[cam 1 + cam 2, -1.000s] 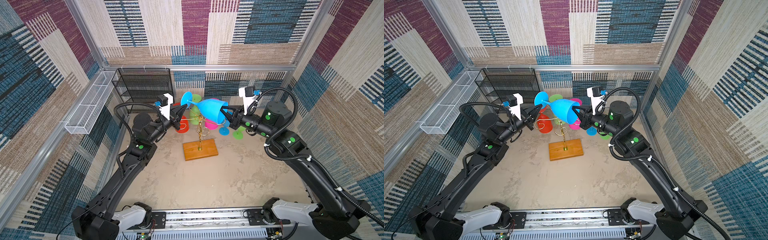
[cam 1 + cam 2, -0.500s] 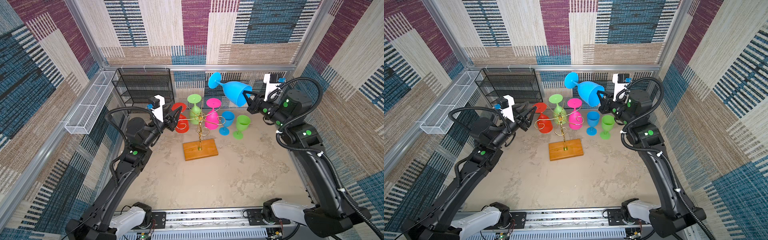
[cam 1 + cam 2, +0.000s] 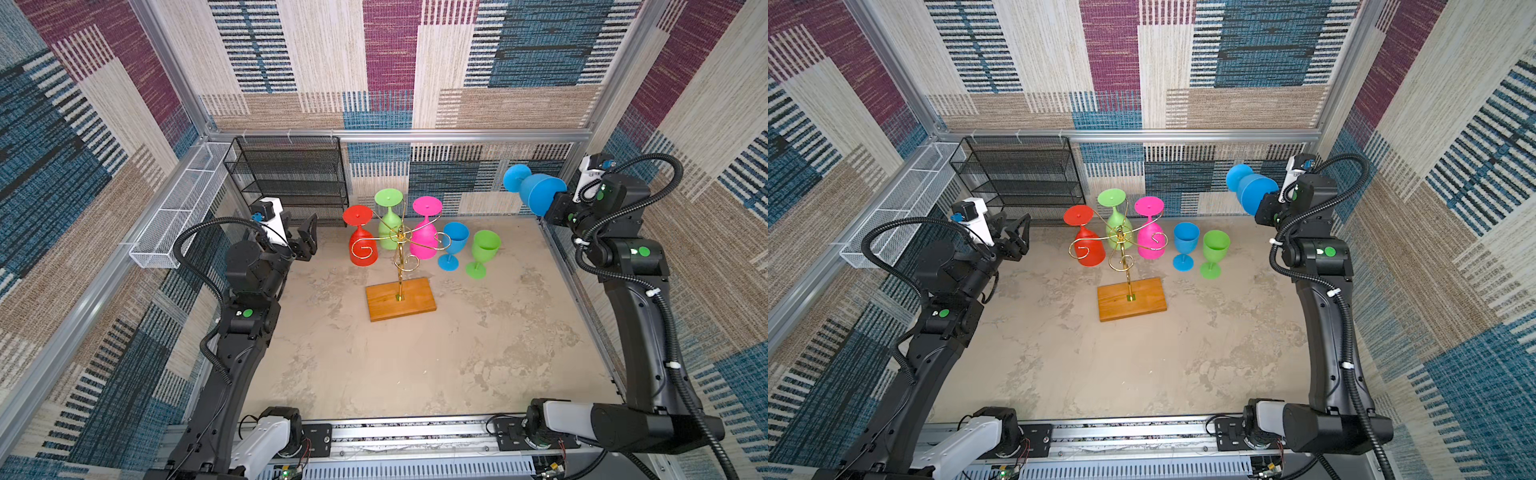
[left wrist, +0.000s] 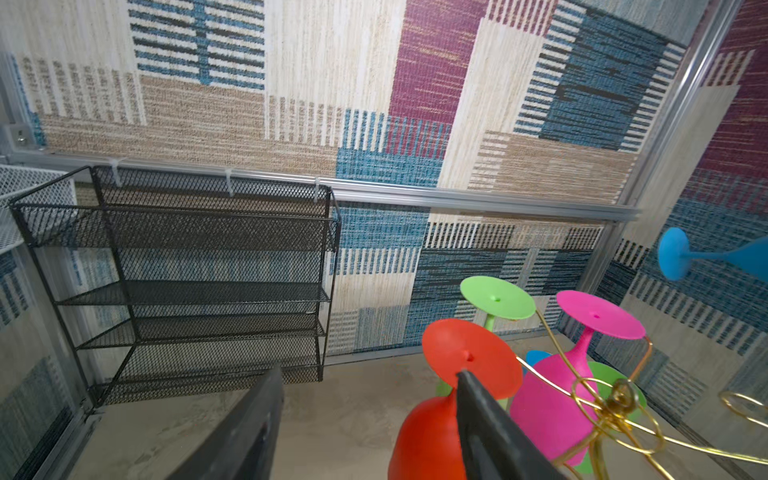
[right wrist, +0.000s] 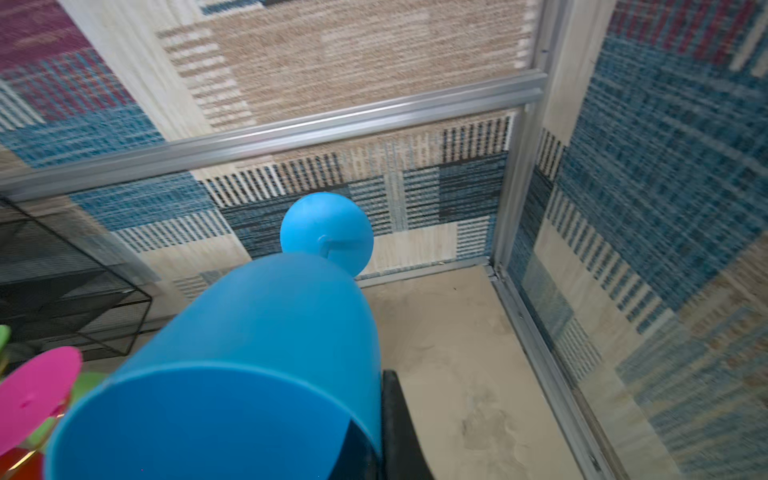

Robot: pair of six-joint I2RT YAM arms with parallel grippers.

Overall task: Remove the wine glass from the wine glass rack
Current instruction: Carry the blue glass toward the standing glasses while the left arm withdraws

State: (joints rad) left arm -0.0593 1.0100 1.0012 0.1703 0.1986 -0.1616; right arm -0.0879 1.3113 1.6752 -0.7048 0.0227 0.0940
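Two black robot arms stand over a sandy-coloured table (image 3: pixel 374 365). I count six plastic wine glasses in all: two blue, two green, one red and one pink.

The wine glass rack (image 3: pixel 415 297), one thin gold post with curled arms on a wooden base, stands near the middle of the table. Three glasses hang upside down from it: the red glass (image 3: pixel 363 245), a hanging green glass (image 3: pixel 388 235) and the pink glass (image 3: pixel 422 243).

Two more stand upright on the table just right of the rack, side by side: a standing blue glass (image 3: pixel 455 239) and a standing green glass (image 3: pixel 484 247).

The sixth, the held blue wine glass (image 3: pixel 538 193), is off the rack. It lies on its side in the air near the back right corner, foot pointing away from the arm. The right gripper (image 3: pixel 556 206) is clamped on the rim of its bowl.

The left gripper (image 3: pixel 305 243) hovers left of the red glass, jaws spread wide and empty.

One black mesh shelf unit (image 3: pixel 291 174) stands at the back wall, and one long white wire basket (image 3: pixel 178 216) hangs along the left wall.
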